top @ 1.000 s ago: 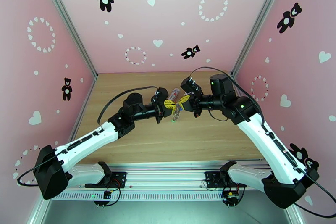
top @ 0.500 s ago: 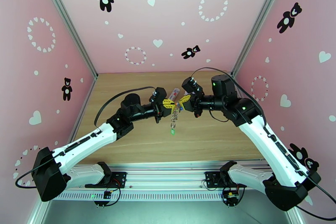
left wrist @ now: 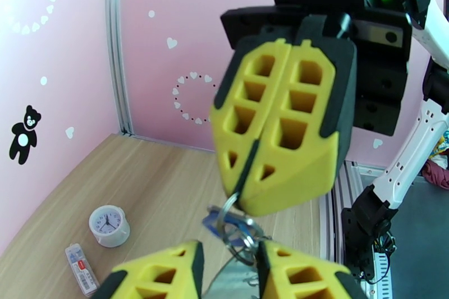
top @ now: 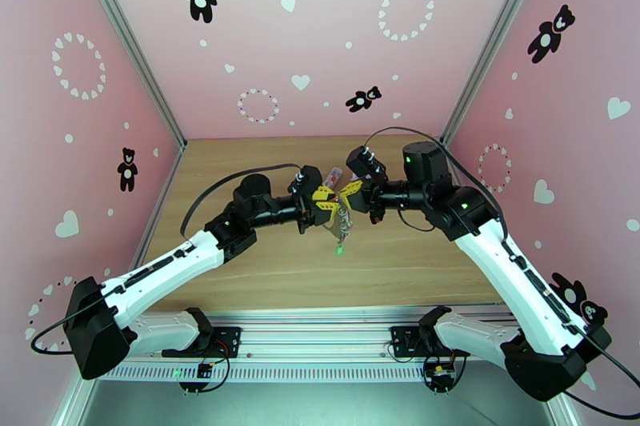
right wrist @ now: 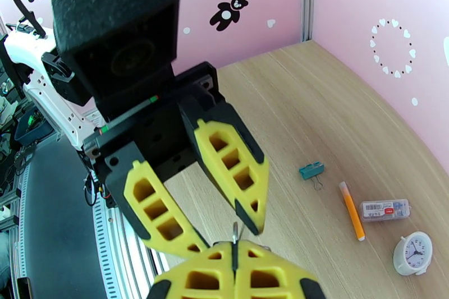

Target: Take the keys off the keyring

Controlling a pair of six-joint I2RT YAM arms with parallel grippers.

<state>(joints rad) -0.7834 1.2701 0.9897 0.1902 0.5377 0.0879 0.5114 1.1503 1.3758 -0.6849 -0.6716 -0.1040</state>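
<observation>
Now both hands meet in mid-air over the middle of the surface (top: 264, 276), fingertips almost nose to nose. The right hand (left wrist: 247, 196) is pinched fully closed, and a small metal ring of the keyring (left wrist: 236, 230) pokes out from between its tips, so it carries the whole bunch. From that pinch the keyring dangles down, its long axis running roughly straight toward the surface, with the blue key (left wrist: 211, 226) tucked up just beside the top rings and the green key (top: 339, 248) at the low end. The left hand (left wrist: 229, 255) sits right underneath with its fingers parted, one on either side of the ring cluster, gripping nothing. It is plainly close to the keys. Whichever key it goes for lies below the right hand's pinch, so a pull would run down and away from it.
</observation>
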